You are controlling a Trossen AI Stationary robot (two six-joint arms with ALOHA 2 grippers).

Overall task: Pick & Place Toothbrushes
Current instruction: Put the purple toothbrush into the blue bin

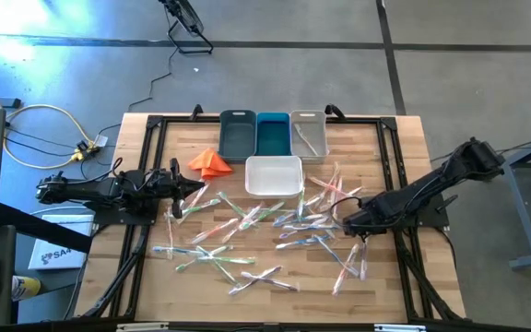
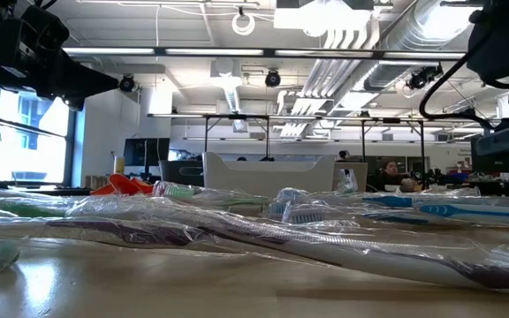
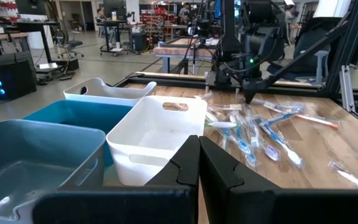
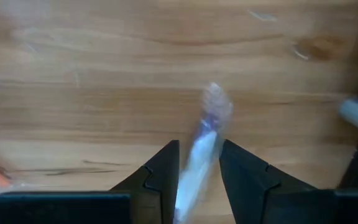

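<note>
Right gripper [image 4: 197,165] fingers straddle a wrapped toothbrush [image 4: 205,134], its long axis running forward between them; left gripper [image 3: 199,163] clenched, idle beside the bins

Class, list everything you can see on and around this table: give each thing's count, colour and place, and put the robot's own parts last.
toothbrushes: many, mixed colours, clear wrappers, scattered across table; one in grey bin
table: one, wood, centre
dark blue bin: one, far edge
teal bin: one, beside it
grey bin: one, beside teal
white bin: one, before the row
orange cloth: one, left of white bin
left gripper: shut, holding nothing, near cloth
right gripper: fingers around a wrapped toothbrush
</note>
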